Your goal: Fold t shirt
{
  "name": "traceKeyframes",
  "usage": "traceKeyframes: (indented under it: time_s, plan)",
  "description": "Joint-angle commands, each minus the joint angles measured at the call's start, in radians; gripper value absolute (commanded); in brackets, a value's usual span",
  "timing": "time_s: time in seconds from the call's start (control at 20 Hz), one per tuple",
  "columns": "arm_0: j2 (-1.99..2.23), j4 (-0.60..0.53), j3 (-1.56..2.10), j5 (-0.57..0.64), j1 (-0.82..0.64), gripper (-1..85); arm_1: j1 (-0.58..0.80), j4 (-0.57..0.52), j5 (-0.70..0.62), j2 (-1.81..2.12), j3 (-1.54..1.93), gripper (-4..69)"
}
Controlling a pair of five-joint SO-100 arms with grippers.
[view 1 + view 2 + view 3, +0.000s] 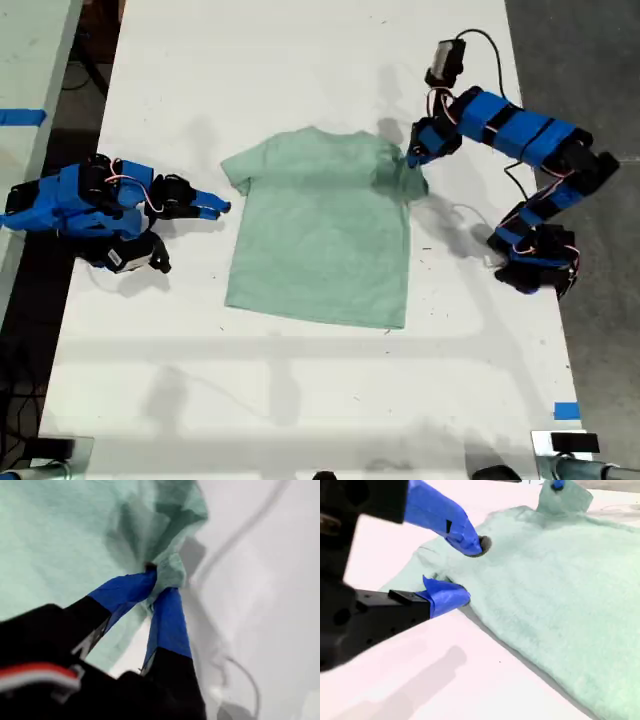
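The small pale mint-green cloth t shirt (320,235) lies flat mid-table on the white table (300,400). My first gripper (410,160) — at the exterior view's right — is clamped on the sleeve there, bunching it. My second gripper (222,208), at that view's left, stands parted just beside the other sleeve — holding nothing.

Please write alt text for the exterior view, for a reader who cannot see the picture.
A pale green t shirt lies flat on a white table between two blue robot arms. My first hand, at the exterior view's right, pinches one sleeve; my second hand, at its left, is open beside the other sleeve.
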Motion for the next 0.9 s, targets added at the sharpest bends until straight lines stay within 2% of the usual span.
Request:
traceKeyframes:
  time_s: [0.0, 0.25, 0.3, 0.35, 0.4, 0.5, 0.65, 0.7, 0.75, 0.85]
  plan:
    - [0.006, 0.0, 0.006, -0.015, -0.014, 12.5, -0.189, -0.021, 0.018, 0.041, -0.192, 1.3]
    - [0.006, 0.0, 0.006, -0.015, -0.014, 12.5, -0.4, -0.219, 0.034, -0.261, -0.337, 1.3]
    - [0.006, 0.0, 0.006, -0.015, -0.012, 12.5, -0.426, -0.244, 0.037, -0.341, -0.383, 2.2]
    - [0.006, 0.0, 0.006, -0.015, -0.014, 12.5, -0.449, -0.245, 0.029, -0.416, -0.451, 6.6]
    - [0.006, 0.0, 0.006, -0.015, -0.014, 12.5, -0.46, -0.187, 0.017, -0.479, -0.546, 17.9]
    - [0.006, 0.0, 0.006, -0.015, -0.012, 12.5, -0.442, -0.057, 0.011, -0.465, -0.643, 20.8]
    - [0.006, 0.0, 0.006, -0.015, -0.014, 12.5, -0.334, 0.124, 0.002, -0.233, -0.595, 19.8]
    - [0.006, 0.0, 0.006, -0.015, -0.012, 12.5, -0.293, 0.19, -0.005, -0.133, -0.557, 12.1]
    - [0.006, 0.0, 0.006, -0.015, -0.012, 12.5, -0.255, 0.249, 0.008, -0.02, -0.494, 0.8]
    - [0.006, 0.0, 0.006, -0.015, -0.014, 12.5, -0.207, 0.298, 0.021, 0.275, -0.279, 0.8]
